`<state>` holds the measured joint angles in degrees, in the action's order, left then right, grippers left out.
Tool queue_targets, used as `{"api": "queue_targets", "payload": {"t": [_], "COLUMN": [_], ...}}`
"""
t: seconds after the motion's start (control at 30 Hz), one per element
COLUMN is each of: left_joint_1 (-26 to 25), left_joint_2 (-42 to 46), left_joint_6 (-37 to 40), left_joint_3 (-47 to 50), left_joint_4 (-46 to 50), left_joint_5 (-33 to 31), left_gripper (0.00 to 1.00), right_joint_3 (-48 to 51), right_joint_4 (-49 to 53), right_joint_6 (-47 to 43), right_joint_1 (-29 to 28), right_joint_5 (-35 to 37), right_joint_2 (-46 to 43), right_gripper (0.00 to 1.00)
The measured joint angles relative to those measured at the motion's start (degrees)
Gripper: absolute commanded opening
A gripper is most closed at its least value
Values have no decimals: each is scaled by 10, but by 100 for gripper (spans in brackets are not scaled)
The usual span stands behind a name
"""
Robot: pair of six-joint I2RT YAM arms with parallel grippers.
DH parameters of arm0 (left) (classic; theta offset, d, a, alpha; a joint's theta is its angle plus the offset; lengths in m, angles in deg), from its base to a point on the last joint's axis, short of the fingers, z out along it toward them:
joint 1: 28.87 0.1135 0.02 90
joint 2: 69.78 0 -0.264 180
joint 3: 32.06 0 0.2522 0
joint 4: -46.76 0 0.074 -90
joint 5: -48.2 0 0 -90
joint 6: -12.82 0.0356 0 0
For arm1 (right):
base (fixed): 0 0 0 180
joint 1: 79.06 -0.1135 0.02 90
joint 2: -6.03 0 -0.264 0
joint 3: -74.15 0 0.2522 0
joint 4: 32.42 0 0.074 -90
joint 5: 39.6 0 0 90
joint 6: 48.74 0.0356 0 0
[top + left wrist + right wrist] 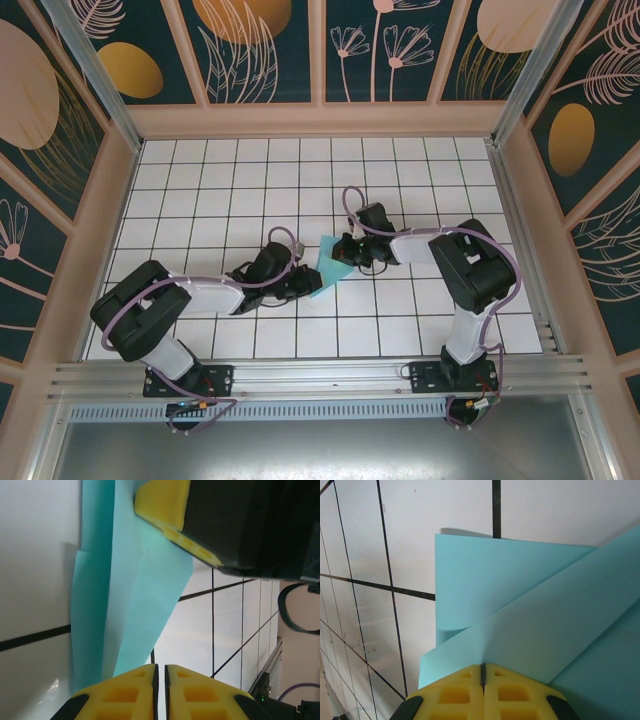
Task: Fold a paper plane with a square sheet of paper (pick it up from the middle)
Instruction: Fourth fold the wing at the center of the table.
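Your right hand [482, 679] has its yellow pads pressed together with no real gap. The turquoise paper plane [520, 605] runs straight into the seam between them, so you have the paper pinched there at a folded edge. From that wrist camera you see one diagonal flap lying over a flatter layer, whose square corner sticks out over the white, black-lined tabletop [445, 510].

Your left hand [160, 682] is almost closed too, its two pads parted by only a thin dark slit. The paper's lower tip reaches the pad on the left of that picture, but you cannot tell from this view whether any of the sheet is caught in the slit. Higher in the same view, a yellow pad [162, 502] of the right hand sits at the far end of the paper, which shows a long crease running lengthwise.

From the overhead camera, the paper plane is near the middle of the tabletop, between the two hands. The left hand is at its near-left end and the right hand at its far-right edge. Both arms reach inward from their bases and meet at the sheet.
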<state>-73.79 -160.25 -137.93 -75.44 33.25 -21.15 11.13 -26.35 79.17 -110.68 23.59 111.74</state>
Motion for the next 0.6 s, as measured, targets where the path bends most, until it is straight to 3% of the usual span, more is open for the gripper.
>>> {"api": "queue_targets", "payload": {"t": [0.6], "left_joint_1": [-1], "left_joint_2": [-39], "left_joint_6": [-26], "left_joint_3": [17], "left_joint_4": [-26], "left_joint_5": [21], "left_gripper": [17], "right_joint_3": [-4], "right_joint_4": [2], "right_joint_6": [0], "right_joint_1": [-2], "right_joint_5": [2], "right_joint_2": [3], "right_gripper": [5]}}
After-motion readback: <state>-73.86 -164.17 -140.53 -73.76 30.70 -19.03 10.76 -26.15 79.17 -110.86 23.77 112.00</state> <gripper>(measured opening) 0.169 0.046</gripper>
